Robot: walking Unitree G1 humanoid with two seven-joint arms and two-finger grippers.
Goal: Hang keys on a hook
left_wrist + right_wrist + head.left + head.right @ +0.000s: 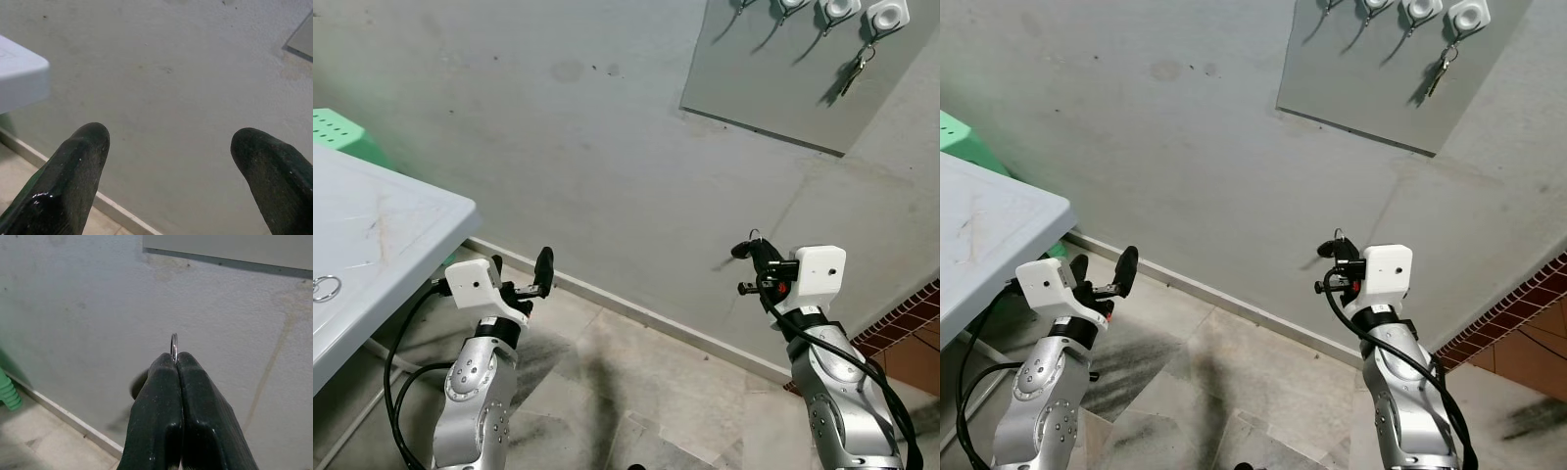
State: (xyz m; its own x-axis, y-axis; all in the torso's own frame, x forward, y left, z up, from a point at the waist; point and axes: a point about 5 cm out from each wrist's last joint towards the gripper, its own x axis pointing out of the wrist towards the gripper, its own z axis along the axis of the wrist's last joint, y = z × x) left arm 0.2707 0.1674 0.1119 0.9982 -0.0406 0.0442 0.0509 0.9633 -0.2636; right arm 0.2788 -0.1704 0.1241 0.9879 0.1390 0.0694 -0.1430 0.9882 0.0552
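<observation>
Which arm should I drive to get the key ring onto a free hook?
Right. The right gripper is already shut on the key ring and sits below the hook board. The left gripper is open, empty, over by the table.

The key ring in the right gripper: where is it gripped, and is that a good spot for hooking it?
The right gripper pinches the key ring low on its loop, fingers shut flat on its two faces. The top arc stands free above the fingertips, edge-on, which looks suited to slipping over a hook on the board above.
</observation>
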